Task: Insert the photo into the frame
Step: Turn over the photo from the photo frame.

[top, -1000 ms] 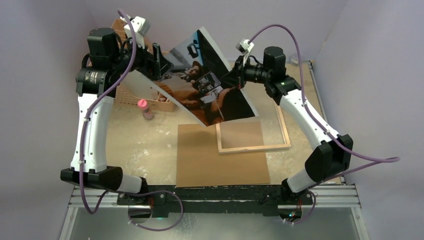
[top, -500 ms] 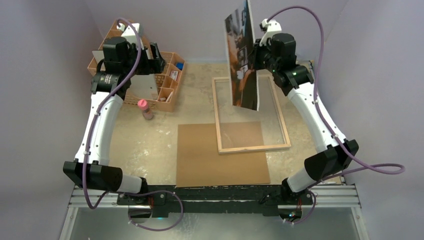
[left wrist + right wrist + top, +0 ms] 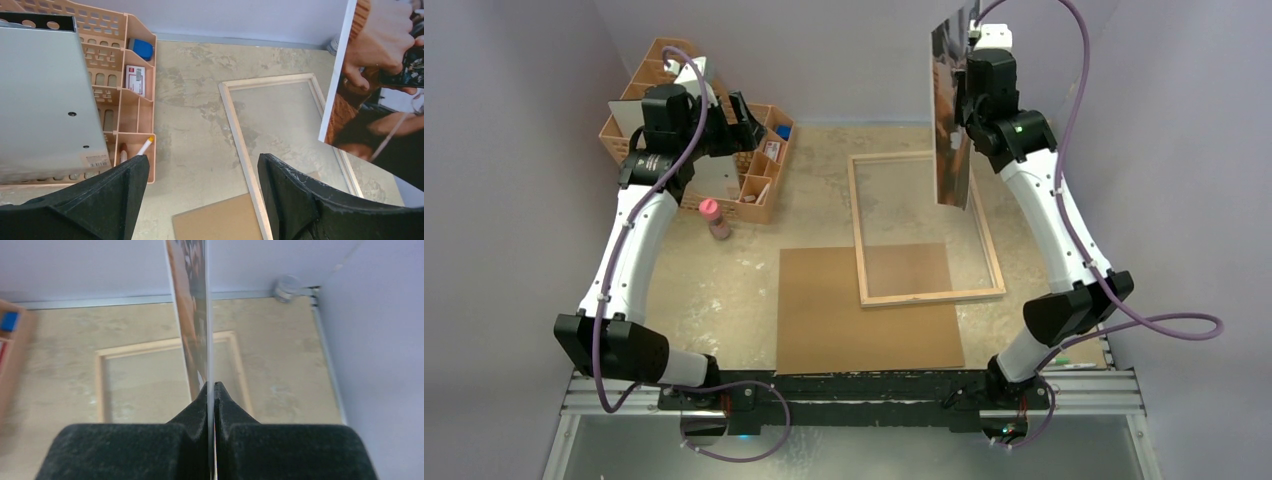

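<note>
A robotics laboratory work cell is suggested: a mottled beige table (image 3: pixel 814 180) is enclosed on three sides by plain lilac panels (image 3: pixel 514 150), a left arm (image 3: pixel 619 250) and a right arm (image 3: pixel 1054 220), white and black, are bolted to an aluminium rail (image 3: pixel 1104 400) at the near edge, and purple cables (image 3: pixel 1164 320) are looped from both

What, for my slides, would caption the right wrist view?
Right gripper shut on the photo, held on edge over the flat-lying frame.

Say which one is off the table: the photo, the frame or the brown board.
The photo, held upright on edge by the right gripper; the frame and brown board lie flat.
</note>
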### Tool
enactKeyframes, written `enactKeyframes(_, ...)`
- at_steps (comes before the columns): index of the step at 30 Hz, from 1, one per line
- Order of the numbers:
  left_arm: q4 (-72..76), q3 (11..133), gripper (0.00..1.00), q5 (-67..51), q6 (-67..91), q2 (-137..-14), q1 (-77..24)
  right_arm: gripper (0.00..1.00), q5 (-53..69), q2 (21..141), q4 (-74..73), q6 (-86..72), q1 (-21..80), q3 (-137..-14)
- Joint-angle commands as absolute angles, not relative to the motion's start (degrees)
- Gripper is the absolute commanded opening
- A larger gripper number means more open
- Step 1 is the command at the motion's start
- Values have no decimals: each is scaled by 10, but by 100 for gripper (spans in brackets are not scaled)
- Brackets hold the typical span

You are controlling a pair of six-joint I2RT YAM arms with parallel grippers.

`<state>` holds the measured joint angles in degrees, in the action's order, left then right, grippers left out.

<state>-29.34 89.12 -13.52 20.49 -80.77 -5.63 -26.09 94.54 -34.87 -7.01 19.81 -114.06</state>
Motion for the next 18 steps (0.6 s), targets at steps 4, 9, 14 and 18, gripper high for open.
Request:
enactKeyframes(4, -278, 866, 83, -141, 206, -807, -54, 0, -433, 911, -320, 25, 206, -1112)
enactKeyframes(9, -261, 854, 83, -166, 217, -824, -54, 0, -493, 964, -326, 53, 289, -1066)
enactKeyframes(14, -271, 852, 82, -178, 211, -838, -54, 0, -509, 1087, -409, 17, 362, -1083)
enactKeyframes(18, -286, 844, 82, -166, 191, -831, -54, 0, -417, 1173, -485, -47, 375, -1173)
